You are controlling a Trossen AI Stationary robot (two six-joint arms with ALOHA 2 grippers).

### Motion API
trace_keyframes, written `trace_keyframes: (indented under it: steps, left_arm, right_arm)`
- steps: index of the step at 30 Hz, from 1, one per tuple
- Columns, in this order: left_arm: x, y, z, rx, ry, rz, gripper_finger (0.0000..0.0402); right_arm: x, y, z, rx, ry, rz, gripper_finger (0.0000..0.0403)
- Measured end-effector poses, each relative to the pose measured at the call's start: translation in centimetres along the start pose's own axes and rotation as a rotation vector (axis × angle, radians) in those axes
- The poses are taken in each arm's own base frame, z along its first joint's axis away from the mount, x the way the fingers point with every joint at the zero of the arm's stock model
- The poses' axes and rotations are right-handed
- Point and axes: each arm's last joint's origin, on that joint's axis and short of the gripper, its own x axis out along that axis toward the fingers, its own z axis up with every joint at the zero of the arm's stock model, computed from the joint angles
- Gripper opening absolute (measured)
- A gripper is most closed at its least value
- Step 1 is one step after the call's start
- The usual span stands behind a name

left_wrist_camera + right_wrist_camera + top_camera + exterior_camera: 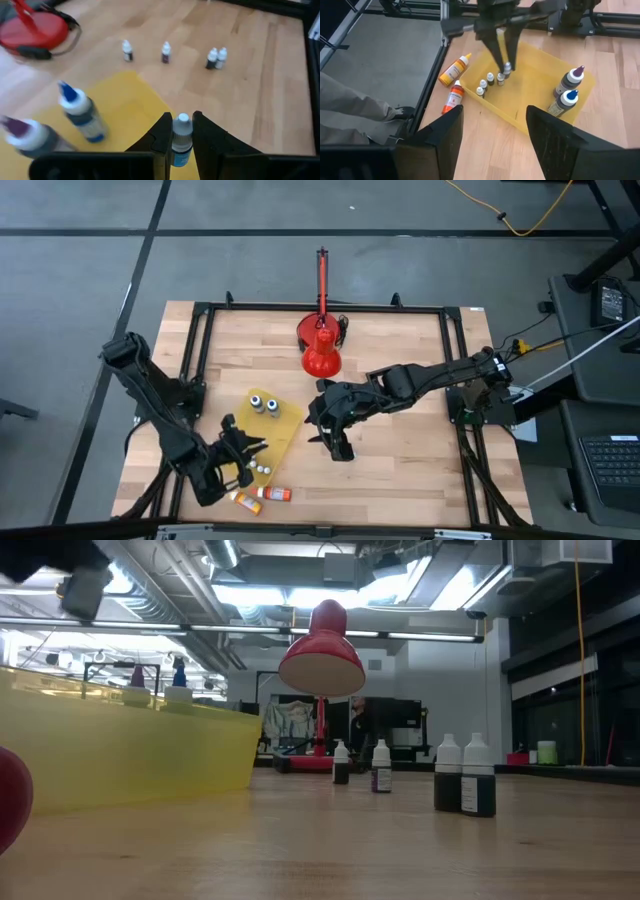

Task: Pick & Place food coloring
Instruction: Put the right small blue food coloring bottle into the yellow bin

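Observation:
The food coloring is spread about. Two larger bottles (80,112) stand in the yellow tray (285,425), with several small pale-capped ones (483,84) near its front corner. More small bottles (165,52) stand on the bare wood. An orange bottle (454,71) and a red one (452,96) lie beside the tray. My left gripper (504,62) is over the tray's front corner, shut on a small blue-labelled bottle (182,135). My right gripper (495,140) hangs open above the table's middle, right of the tray, with nothing between its fingers. My left gripper pinches the small bottle's body just below the cap (181,146) between its two fingers, one on each side. The fingers slant down from the table's near left. The bottle stands upright with its cap past the fingertips; whether its base touches the tray floor I cannot tell.
A red cone-shaped object with an upright red rod (320,352) stands at the table's far middle. A black frame (200,315) runs round the tabletop. A person's trouser leg (355,105) shows beyond the near edge. Bare wood lies at the near right.

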Motion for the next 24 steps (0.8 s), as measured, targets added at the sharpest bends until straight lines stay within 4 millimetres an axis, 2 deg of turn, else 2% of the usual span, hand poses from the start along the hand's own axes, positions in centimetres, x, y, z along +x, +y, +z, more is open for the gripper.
trace_keyframes:
  steps: [7, 11, 24]
  left_arm:
    - [2.1, -2.1, -4.2, -0.007, 0.008, -0.008, 0.0047]
    - [3.2, -2.3, -6.0, -0.027, 0.001, 0.037, 0.0047]
    - [4.1, -2.2, -7.8, -0.055, 0.023, 0.075, 0.0047]
  right_arm:
    - [0.0, 0.0, -0.3, 0.000, 0.033, -0.004, 0.0217]
    - [0.0, 0.1, -0.4, 0.000, 0.035, -0.003, 0.0217]
    - [0.0, 0.7, -0.4, -0.008, 0.036, 0.008, 0.0217]
